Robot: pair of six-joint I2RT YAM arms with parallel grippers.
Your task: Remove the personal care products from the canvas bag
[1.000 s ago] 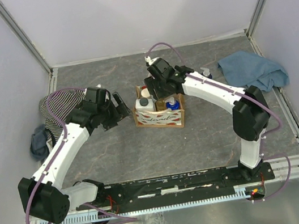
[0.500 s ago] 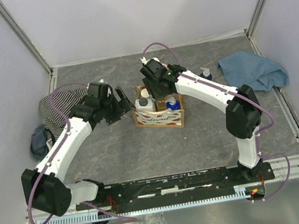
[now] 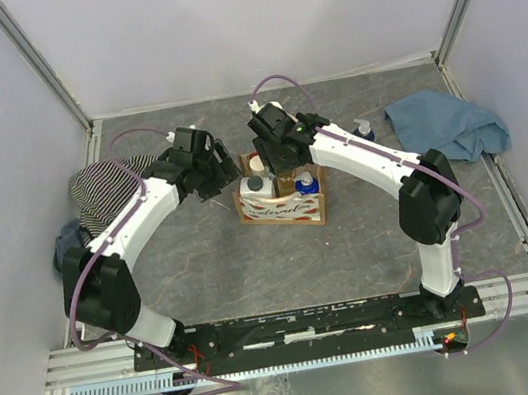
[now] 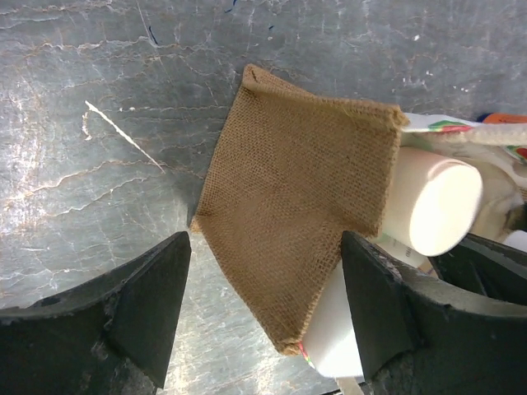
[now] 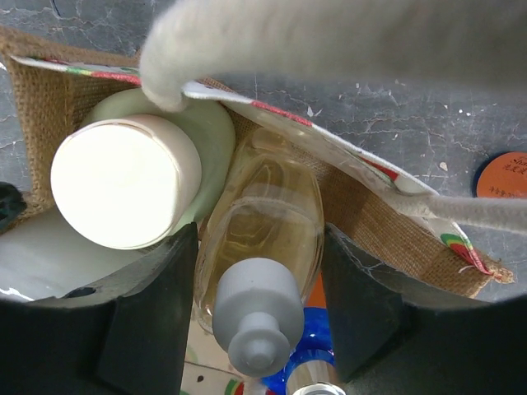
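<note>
The tan canvas bag [image 3: 284, 209] stands mid-table with bottles upright in it. My right gripper [image 3: 278, 162] is closed on a bottle at the bag's top; in the right wrist view its jaws [image 5: 259, 309] stand on either side of the clear yellowish bottle [image 5: 263, 222] with a grey cap. Beside that bottle are a pale green bottle [image 5: 210, 136] with a cream lid, a blue bottle [image 5: 311, 362] and an orange one [image 5: 317, 290]. My left gripper [image 3: 225, 177] is open at the bag's left end, its jaws [image 4: 265, 313] straddling the burlap end wall [image 4: 288, 189]. A white bottle with a dark cap [image 3: 255, 187] shows from above.
A blue cloth [image 3: 447, 124] lies at the back right, with a small pump bottle [image 3: 364, 127] next to it. A striped garment [image 3: 100, 189] lies at the left. Something orange stands on the table beyond the bag. The cream handle [image 5: 329, 33] loops above the right gripper.
My left gripper has swung right and forward to the bag's left end. My right gripper shifted slightly over the bag a second ago and has stayed put since.
</note>
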